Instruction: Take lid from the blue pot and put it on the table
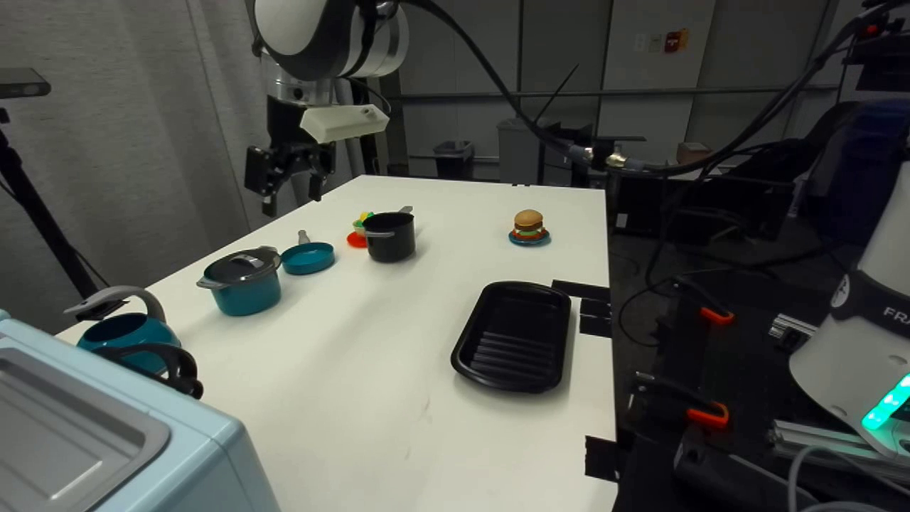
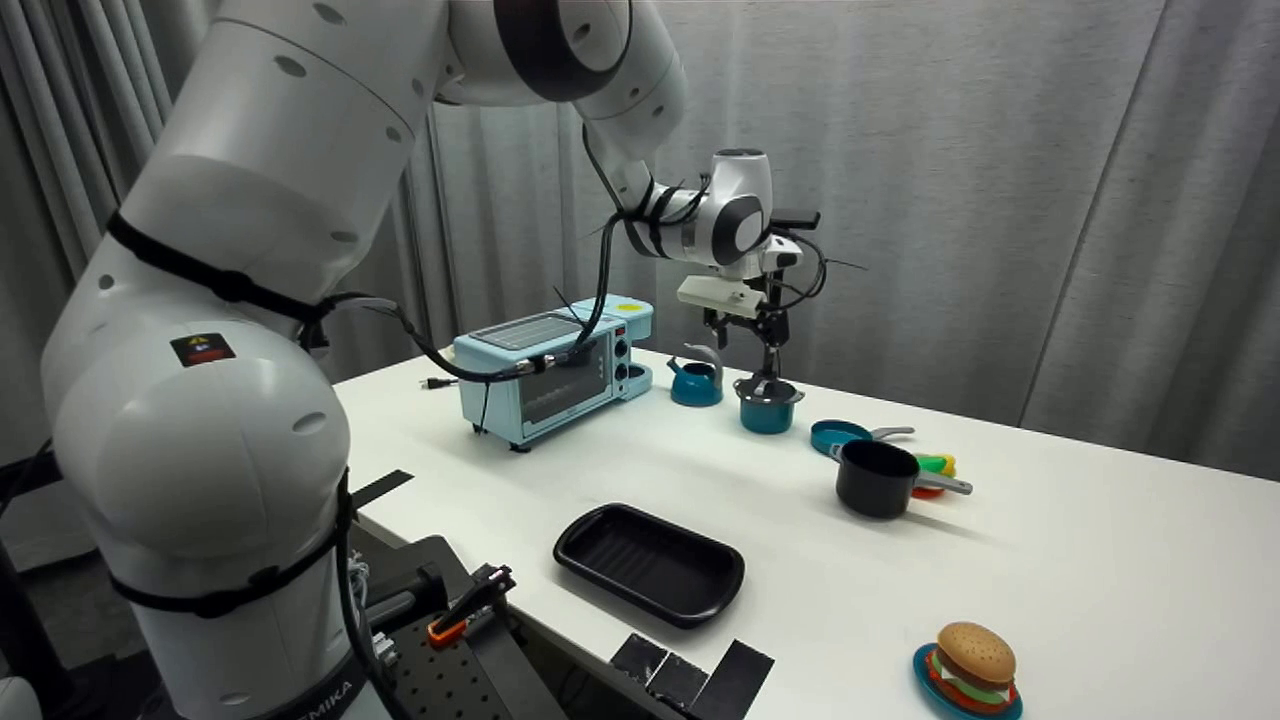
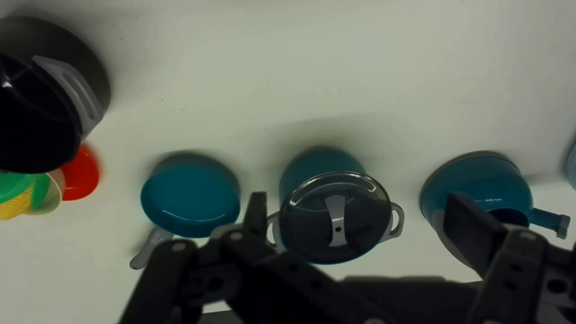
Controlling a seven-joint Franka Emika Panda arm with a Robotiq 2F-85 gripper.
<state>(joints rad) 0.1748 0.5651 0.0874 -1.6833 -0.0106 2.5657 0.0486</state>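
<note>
The lid sits on the blue pot. It is round and dark grey, with a pale grey grip bar across its middle. The lid and blue pot show partly behind the fingers in the wrist view; in an exterior view a finger partly covers the lid above the blue pot. The pot stands on the white table near its curtain-side edge. My gripper is open and empty, fingers wide apart, above the pot without touching the lid. The gripper also shows in an exterior view.
A blue pan and a blue kettle stand on either side of the pot. A black pot stands beyond the pan, by toy food. A light-blue toaster oven, black tray and toy burger are also on the table.
</note>
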